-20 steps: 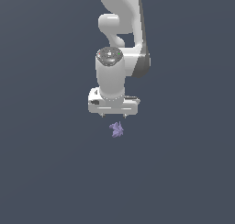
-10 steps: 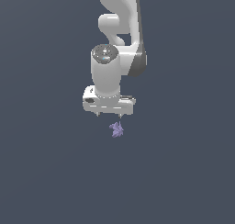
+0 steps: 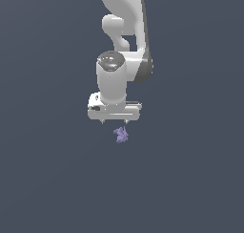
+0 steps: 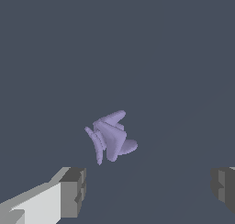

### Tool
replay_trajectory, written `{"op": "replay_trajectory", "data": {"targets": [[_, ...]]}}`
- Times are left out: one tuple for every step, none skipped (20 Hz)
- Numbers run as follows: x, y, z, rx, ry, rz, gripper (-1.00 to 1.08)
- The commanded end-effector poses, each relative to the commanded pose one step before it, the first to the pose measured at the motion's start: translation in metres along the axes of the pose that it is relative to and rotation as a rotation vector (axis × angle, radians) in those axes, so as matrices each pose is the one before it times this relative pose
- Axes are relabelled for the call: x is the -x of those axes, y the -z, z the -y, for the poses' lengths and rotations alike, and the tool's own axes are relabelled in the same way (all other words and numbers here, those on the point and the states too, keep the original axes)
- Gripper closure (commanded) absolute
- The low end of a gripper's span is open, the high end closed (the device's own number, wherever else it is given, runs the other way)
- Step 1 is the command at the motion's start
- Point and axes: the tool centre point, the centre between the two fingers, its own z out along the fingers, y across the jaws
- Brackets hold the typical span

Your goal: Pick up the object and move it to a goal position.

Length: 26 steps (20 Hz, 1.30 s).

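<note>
From my wrist camera the white gripper [image 4: 148,191] has its jaws spread wide, holding nothing; one grey fingertip [image 4: 73,192] shows in part, the other is cut off at the frame edge. Beyond them, between the two jaws and clear of both, sits the small pale purple spiky-lumpy object [image 4: 110,137]. The exterior view has it [image 3: 121,135] just below the gripper [image 3: 114,122], on a plain dark grey table [image 3: 52,179].

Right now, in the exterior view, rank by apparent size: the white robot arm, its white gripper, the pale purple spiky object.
1. White robot arm, largest.
2. White gripper.
3. Pale purple spiky object, clearly smallest.
</note>
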Motion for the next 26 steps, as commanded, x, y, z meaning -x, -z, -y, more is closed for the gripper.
{"op": "replay_trajectory", "data": {"targets": [[-0.00047,-0.00746,0.00288,-0.0005,0.04014,0.00035,-0.92],[-0.00031,-0.00352,0.00135,-0.00031,0.01953,-0.00009,-0.92],[-0.00034,-0.0038,0.00148,-0.00043,0.0211,-0.00012,-0.92],[-0.00036,-0.00409,0.00161,-0.00056,0.02269,-0.00016,-0.92],[-0.00039,-0.00437,0.00173,-0.0007,0.02426,-0.00021,-0.92],[-0.00042,-0.00463,0.00185,-0.00085,0.02572,-0.00027,-0.92],[-0.00042,-0.00449,0.00181,-0.00093,0.02493,-0.00031,-0.92],[-0.0004,-0.00419,0.00171,-0.00097,0.02331,-0.00035,-0.92],[-0.00038,-0.0039,0.0016,-0.00098,0.02168,-0.00037,-0.92],[-0.00036,-0.0036,0.00149,-0.00097,0.02007,-0.00039,-0.92],[-0.00034,-0.00331,0.00138,-0.00095,0.01845,-0.0004,-0.92],[-0.00032,-0.00302,0.00127,-0.00091,0.01683,-0.0004,-0.92],[-0.00029,-0.00273,0.00116,-0.00086,0.01523,-0.00039,-0.92],[-0.00027,-0.00244,0.00104,-0.0008,0.01361,-0.00037,-0.92],[-0.00024,-0.00215,0.00092,-0.00073,0.01201,-0.00035,-0.92],[-0.00021,-0.00186,0.0008,-0.00065,0.0104,-0.00032,-0.92],[-0.00018,-0.00157,0.00068,-0.00056,0.00879,-0.00028,-0.92],[-0.00015,-0.00129,0.00055,-0.00047,0.00719,-0.00024,-0.92],[-0.00012,-0.001,0.00043,-0.00037,0.00559,-0.00019,-0.92],[-0.00008,-0.00071,0.00029,-0.00026,0.00396,-0.00014,-0.92],[-0.00005,-0.00043,0.00018,-0.00016,0.00239,-0.00008,-0.92],[-0.00003,-0.00014,0.00009,-0.00006,0.00084,-0.00003,-0.92],[0.00027,0.00055,-0.00019,0.00004,-0.00491,0.00081,-0.92],[0.00001,-0.00039,-0.00002,0.0,0.0,0.0,-0.92],[0.00004,-0.00117,-0.00005,0.0,0.0,0.0,-0.92],[0.00008,-0.00195,-0.00009,0.0,0.0,0.0,-0.92]]}}
